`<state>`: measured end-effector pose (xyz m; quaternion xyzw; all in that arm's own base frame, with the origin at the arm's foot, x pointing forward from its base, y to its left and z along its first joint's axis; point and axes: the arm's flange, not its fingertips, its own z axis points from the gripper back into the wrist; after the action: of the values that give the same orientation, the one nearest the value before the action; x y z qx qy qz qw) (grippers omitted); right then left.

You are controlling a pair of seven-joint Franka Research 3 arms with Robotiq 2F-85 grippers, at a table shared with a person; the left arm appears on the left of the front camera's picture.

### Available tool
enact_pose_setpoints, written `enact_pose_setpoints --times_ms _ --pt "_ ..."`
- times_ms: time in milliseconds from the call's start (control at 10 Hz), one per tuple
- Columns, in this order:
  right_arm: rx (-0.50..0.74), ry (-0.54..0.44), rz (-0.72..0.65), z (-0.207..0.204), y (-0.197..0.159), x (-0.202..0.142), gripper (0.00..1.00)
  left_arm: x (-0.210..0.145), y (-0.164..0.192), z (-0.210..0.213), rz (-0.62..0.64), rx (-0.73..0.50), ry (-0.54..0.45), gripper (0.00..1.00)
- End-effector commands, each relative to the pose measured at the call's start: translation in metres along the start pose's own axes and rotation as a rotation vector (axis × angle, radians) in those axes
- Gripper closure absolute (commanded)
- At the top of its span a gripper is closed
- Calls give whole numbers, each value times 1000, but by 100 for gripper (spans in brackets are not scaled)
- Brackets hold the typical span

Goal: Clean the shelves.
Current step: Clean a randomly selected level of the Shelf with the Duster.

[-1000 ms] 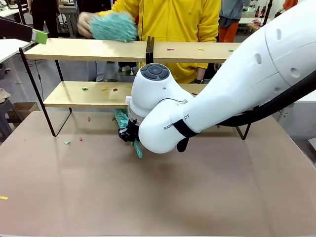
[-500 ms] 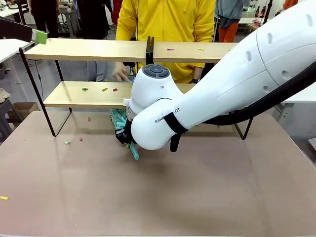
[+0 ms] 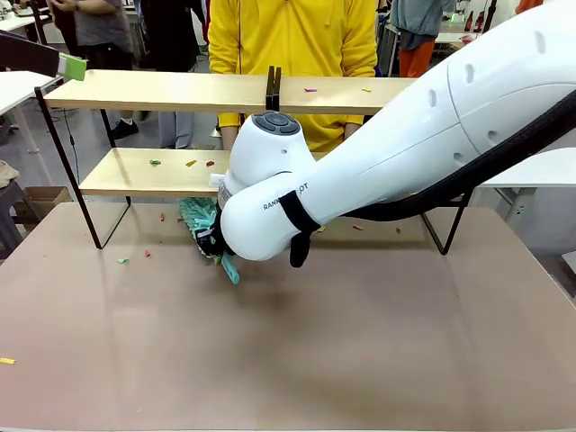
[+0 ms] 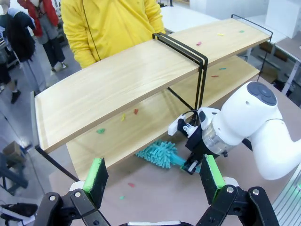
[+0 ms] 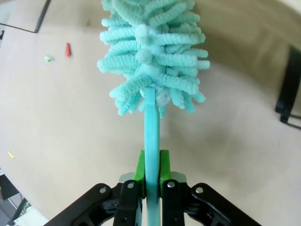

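The shelves [image 3: 162, 90] stand across the far half of the table, two tiers of light wood on a black frame, also seen from above [image 4: 117, 80]. Small coloured scraps [image 3: 191, 163] lie on the lower left board and on the upper right board [image 3: 310, 89]. My right gripper [image 3: 212, 243] is shut on the handle of a teal fluffy duster [image 5: 150, 61], whose head [image 3: 198, 216] lies low by the lower left board's front edge. My left gripper [image 4: 153, 181] hovers high over the left end of the shelves, open with nothing between its pads [image 4: 96, 175].
A person in a yellow top [image 3: 288, 36] stands close behind the shelves. Loose scraps [image 3: 122, 261] lie on the grey-brown tabletop [image 3: 360, 360] near the left frame leg, one more at the front left [image 3: 7, 361]. My big white right arm [image 3: 405, 153] crosses the middle.
The person's hand with a second teal duster has left the upper left board and dropped out of sight. My right arm has slid left with its duster.
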<state>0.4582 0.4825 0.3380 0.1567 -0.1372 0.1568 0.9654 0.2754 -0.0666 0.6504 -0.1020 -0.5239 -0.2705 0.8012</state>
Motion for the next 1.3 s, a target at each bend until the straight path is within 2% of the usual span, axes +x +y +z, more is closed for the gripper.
enact_pose_setpoints --times_ms 0,400,600,800,1000,1200 --pt "26 29 57 0 16 21 100 -2 -1 -1 7 2 -6 0" --pt "35 87 139 -8 33 30 100 -2 -1 -1 7 2 -6 0" --pt "30 104 154 -9 27 29 100 -2 -1 -1 7 2 -6 0" --pt "79 134 175 -7 24 27 100 -2 -1 -1 7 2 -6 0" --pt "180 240 255 4 12 17 100 -2 -1 -1 7 2 -6 0" --pt "204 361 333 21 -3 4 100 -2 -1 -1 7 2 -6 0"
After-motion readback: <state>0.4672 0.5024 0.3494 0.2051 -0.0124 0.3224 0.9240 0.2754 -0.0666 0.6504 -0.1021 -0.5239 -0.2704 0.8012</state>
